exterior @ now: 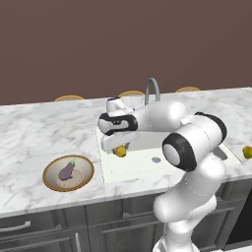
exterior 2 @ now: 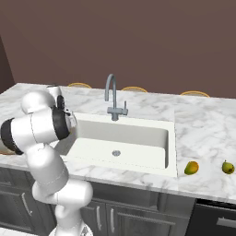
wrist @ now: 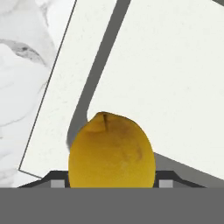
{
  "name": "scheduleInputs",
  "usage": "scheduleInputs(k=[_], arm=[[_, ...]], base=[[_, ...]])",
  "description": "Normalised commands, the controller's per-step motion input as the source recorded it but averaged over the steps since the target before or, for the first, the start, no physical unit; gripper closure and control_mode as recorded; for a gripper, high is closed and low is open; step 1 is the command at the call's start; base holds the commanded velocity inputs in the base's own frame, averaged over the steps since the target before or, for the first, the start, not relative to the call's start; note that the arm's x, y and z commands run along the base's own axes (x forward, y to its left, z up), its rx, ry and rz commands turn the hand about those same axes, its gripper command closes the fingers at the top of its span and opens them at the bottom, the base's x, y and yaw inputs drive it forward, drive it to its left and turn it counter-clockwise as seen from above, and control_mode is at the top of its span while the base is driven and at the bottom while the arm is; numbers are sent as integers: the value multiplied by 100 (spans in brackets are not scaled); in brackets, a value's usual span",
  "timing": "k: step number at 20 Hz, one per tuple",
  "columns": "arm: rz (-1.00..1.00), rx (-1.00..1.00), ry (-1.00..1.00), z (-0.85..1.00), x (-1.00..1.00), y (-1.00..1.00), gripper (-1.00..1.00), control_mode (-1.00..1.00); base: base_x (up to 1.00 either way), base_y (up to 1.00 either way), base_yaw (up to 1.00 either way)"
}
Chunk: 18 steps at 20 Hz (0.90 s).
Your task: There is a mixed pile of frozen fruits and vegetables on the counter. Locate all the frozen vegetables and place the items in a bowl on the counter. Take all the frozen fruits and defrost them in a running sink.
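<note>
Arm masks much of the sink; several items cropped or too small to read

In the left base view, the arm hides the right part of the sink (exterior: 129, 167) and the lower tap (exterior: 153, 88); a fruit (exterior: 247, 152) is cut by the right edge. The gripper (exterior: 120, 151) fingers are too small to make out. In the hand view, the yellow fruit (wrist: 111, 151) covers the fingertips, its base hidden.

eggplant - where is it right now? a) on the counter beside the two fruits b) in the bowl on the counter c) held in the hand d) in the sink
b: in the left base view the purple eggplant lies inside the tan-rimmed bowl on the counter, left of the sink.
</note>
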Motion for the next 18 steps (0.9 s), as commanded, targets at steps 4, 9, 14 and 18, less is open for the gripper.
scheduleInputs(k=[4, 9, 14, 18], arm=[[9, 4, 0, 10, 22, 88, 100, -100], [12, 5, 0, -2, -2, 81, 100, -100], [11, 2, 0, -8, -2, 76, 100, -100], [6, 2, -1, 0, -37, 37, 100, -100]], base=[[0, 0, 0], [0, 0, 0], [0, 0, 0], [0, 0, 0]])
